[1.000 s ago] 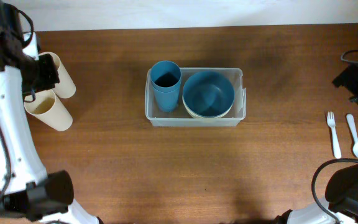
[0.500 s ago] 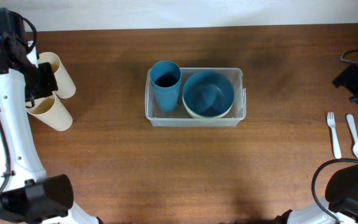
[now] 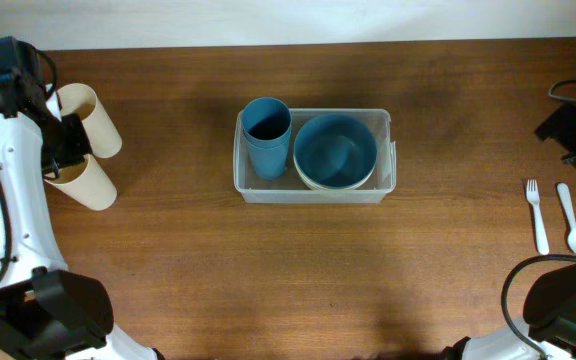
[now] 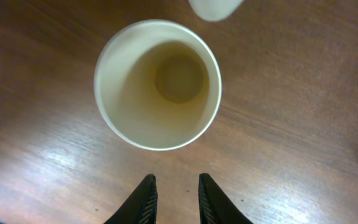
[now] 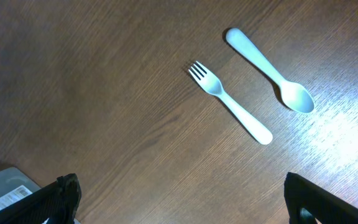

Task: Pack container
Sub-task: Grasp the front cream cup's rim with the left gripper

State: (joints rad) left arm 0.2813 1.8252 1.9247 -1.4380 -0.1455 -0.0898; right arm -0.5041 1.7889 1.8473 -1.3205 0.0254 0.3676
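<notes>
left gripper [image 4: 174,199] has moved lower; barely parted, empty, it hovers by a cup [image 4: 158,84]. right gripper [image 5: 185,205] spread wide. container [image 3: 313,196] sits central on the table [image 3: 168,270]; next we must open and grip the cup's rim

Light: bright, even, from above — one broad soft shadow on the counter [image 3: 368,75] behind the container [image 3: 313,193].
Glare: pale sheen on wood beside the spoon [image 5: 267,70].
Focus: wrist views sharp — cream cup [image 4: 158,84] rim crisp.

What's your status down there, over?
Left tool narrowly open, empty, by a cream cup. Right tool wide open near fork and spoon. Container holds blue cup and blue bowl. Nothing blocking it.
</notes>
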